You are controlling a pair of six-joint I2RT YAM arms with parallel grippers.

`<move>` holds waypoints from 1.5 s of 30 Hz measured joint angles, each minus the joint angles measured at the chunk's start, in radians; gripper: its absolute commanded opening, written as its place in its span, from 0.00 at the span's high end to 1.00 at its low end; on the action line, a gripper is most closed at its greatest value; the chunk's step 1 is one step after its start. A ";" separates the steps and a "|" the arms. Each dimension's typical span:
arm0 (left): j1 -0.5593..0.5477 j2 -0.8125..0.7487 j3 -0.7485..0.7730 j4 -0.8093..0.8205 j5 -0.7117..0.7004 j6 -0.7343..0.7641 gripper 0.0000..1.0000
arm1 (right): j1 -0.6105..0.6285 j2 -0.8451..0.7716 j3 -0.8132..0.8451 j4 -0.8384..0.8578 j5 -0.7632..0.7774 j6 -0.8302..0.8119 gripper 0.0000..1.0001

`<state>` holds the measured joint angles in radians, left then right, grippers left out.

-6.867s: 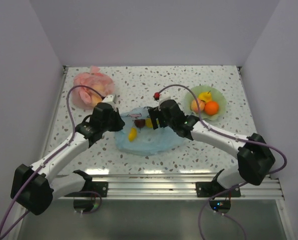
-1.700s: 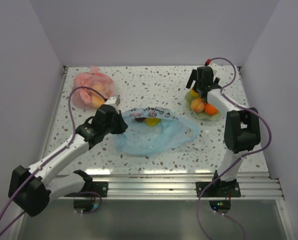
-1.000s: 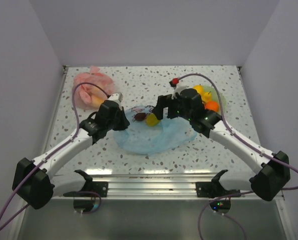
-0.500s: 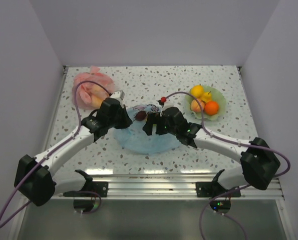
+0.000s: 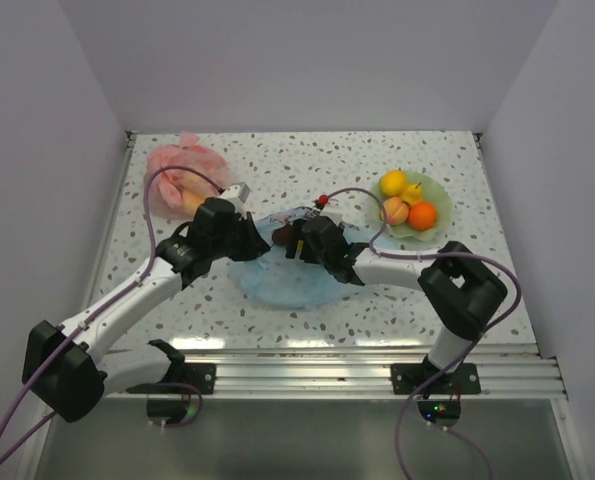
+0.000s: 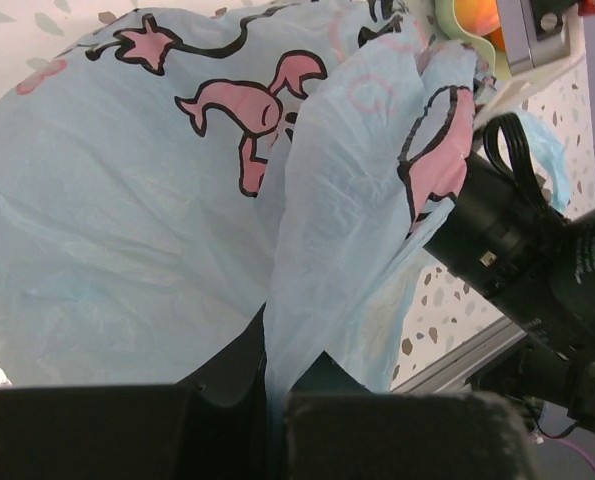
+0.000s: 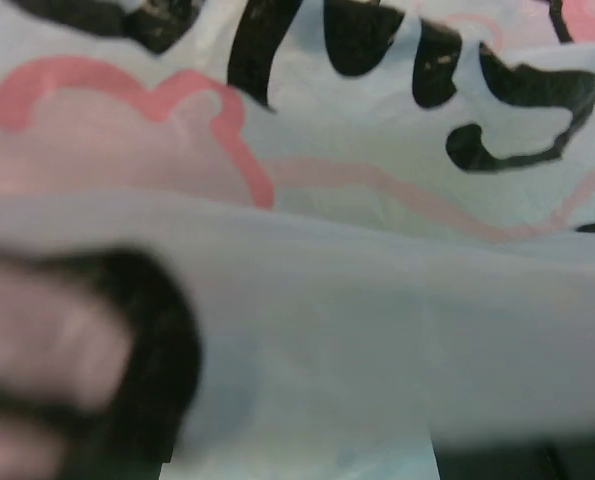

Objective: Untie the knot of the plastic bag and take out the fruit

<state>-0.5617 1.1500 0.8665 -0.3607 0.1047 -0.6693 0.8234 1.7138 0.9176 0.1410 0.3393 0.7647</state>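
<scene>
Pale translucent blue is seen all over the plastic bag [image 5: 295, 288], and on its whitish band [image 6: 177, 170] pink figures outlined in black are picked out. Yellow, peach and orange fruit [image 5: 396, 209] is shown on a light green plate [image 5: 435, 192]. A pink-red bag [image 5: 182, 165] is noted too, and the table [image 5: 307, 160] is flecked grey and brown on white.

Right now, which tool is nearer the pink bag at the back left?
Left. The left tool grips the left edge of the plastic bag, a short way from the pink bag. The right tool sits farther right, over the plastic bag's middle.
</scene>
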 measured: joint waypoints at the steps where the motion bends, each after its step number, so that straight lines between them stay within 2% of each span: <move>1: -0.002 -0.002 -0.002 0.001 0.006 0.000 1.00 | 0.000 0.014 0.011 -0.001 0.019 0.007 0.18; 3: -0.005 -0.008 -0.012 0.001 0.020 0.000 1.00 | 0.000 0.037 0.037 -0.004 0.054 0.021 0.20; 5: -0.006 -0.013 -0.021 0.001 0.031 0.000 1.00 | 0.000 0.058 0.067 -0.005 0.079 0.030 0.29; 7: -0.007 -0.016 -0.028 0.000 0.039 0.000 1.00 | -0.001 0.076 0.098 -0.006 0.108 0.048 0.33; 14: -0.011 -0.017 -0.039 -0.001 0.055 0.000 1.00 | -0.017 0.128 0.164 -0.044 0.199 0.120 0.39; 20: -0.016 -0.017 -0.040 -0.001 0.060 0.000 1.00 | -0.042 0.185 0.200 -0.099 0.225 0.174 0.39; 24: -0.016 -0.017 -0.040 -0.001 0.060 0.000 1.00 | -0.051 0.205 0.214 -0.099 0.215 0.188 0.31; 27: -0.017 -0.017 -0.040 -0.001 0.060 0.000 1.00 | -0.067 0.212 0.211 -0.086 0.190 0.188 0.31; 30: -0.017 -0.017 -0.040 -0.001 0.060 0.000 1.00 | -0.088 0.212 0.188 -0.046 0.161 0.185 0.40; 34: -0.017 -0.017 -0.040 -0.001 0.059 0.000 1.00 | -0.100 0.212 0.175 -0.007 0.139 0.166 0.61; 38: -0.017 -0.017 -0.040 -0.001 0.046 0.000 1.00 | -0.100 0.201 0.157 0.011 0.122 0.141 0.75; 45: -0.017 -0.017 -0.040 -0.008 -0.017 0.000 1.00 | -0.100 0.090 0.079 -0.016 0.035 0.072 0.86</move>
<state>-0.5785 1.1332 0.8261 -0.3687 0.0879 -0.6693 0.7235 1.8038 0.9962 0.1253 0.3744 0.8368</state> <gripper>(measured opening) 0.027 0.618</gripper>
